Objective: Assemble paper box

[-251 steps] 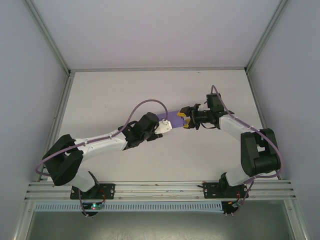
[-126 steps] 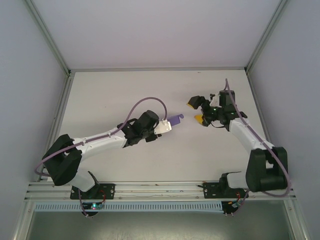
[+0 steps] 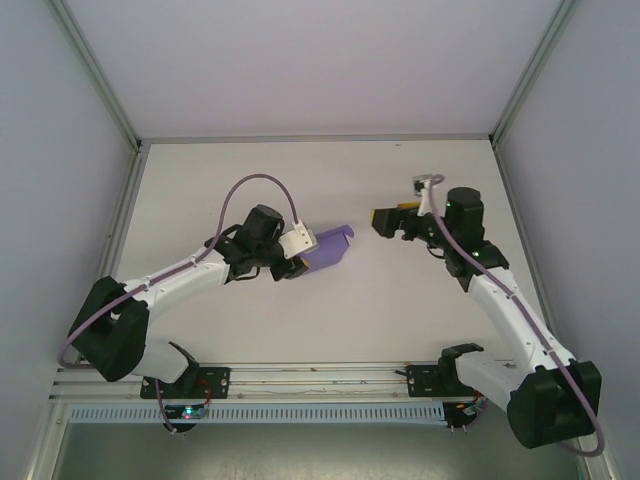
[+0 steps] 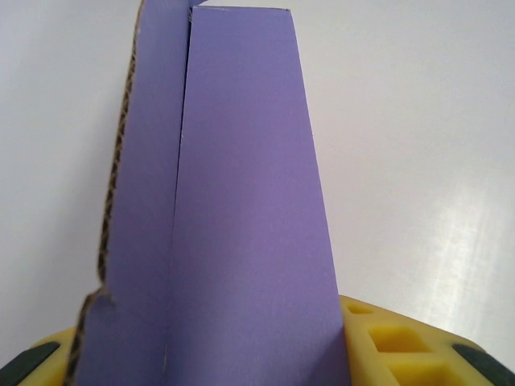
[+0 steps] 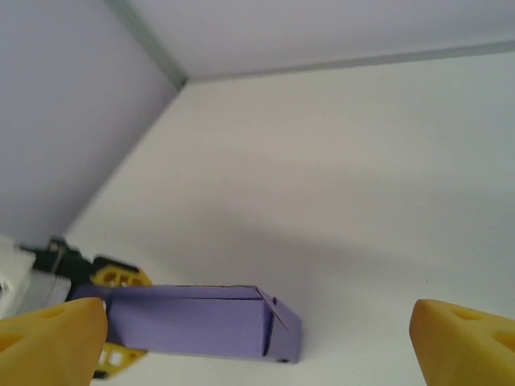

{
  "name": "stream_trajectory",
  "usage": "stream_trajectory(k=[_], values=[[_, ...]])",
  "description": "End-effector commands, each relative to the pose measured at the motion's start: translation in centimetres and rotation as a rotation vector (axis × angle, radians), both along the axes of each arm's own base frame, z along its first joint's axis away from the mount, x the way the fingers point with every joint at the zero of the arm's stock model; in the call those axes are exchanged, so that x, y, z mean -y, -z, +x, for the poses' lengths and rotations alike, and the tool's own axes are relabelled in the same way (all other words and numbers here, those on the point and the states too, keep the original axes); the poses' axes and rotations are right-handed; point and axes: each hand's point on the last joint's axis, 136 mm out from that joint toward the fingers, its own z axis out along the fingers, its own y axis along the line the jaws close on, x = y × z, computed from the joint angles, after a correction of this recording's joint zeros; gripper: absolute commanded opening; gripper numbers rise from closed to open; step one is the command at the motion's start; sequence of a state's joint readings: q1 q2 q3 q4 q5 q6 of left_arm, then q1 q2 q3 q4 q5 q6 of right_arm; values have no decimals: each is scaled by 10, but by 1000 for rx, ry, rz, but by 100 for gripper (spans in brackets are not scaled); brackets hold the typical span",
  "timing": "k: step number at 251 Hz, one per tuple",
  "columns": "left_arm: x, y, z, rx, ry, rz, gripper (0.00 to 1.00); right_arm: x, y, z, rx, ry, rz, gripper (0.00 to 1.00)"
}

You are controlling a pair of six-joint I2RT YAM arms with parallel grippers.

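The paper box (image 3: 329, 248) is a folded lavender-purple oblong, and my left gripper (image 3: 303, 256) is shut on its near end at the table's middle left. In the left wrist view the box (image 4: 241, 201) runs away from the yellow fingers (image 4: 394, 347), one side edge showing raw card. My right gripper (image 3: 386, 220) stands open to the box's right, apart from it, with nothing between its fingers. From the right wrist the box (image 5: 201, 322) lies beyond the yellow fingertips (image 5: 463, 338), its end flap folded over.
The white table (image 3: 250, 190) is walled in by pale panels on the left, back and right, with a metal frame rail (image 3: 320, 375) along the near edge by the arm bases.
My right gripper let go of the box, opened wide and drew back to the right. The left arm swung the box leftward and turned it so a broad face shows.
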State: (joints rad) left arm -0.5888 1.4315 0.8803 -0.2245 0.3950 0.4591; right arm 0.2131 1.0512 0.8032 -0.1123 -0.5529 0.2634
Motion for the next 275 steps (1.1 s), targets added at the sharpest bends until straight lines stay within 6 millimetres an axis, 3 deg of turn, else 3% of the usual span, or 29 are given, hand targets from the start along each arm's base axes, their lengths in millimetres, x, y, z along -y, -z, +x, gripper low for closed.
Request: stream_trajectory(k=[1, 67, 92, 129, 183, 248, 264, 275], values=[[6, 9, -27, -176, 119, -27, 36, -18, 25, -11, 10, -128, -261, 93], [8, 29, -19, -268, 100, 46, 36, -30, 77, -14, -117, -218, -532, 88], [6, 32, -17, -258, 94, 61, 36, -23, 83, -8, -134, -191, -595, 83], [3, 32, -19, -267, 97, 77, 37, -15, 93, -2, -179, -177, -675, 66], [2, 36, -16, -263, 84, 95, 37, -25, 99, 9, -175, -210, -683, 53], [-3, 40, -10, -240, 55, 125, 37, -37, 105, 9, -216, -252, -655, 12], [-7, 44, -4, -227, 20, 149, 44, -39, 109, 8, -258, -229, -619, 0], [-10, 49, 1, -220, -7, 171, 44, -42, 112, 2, -299, -224, -588, 0]])
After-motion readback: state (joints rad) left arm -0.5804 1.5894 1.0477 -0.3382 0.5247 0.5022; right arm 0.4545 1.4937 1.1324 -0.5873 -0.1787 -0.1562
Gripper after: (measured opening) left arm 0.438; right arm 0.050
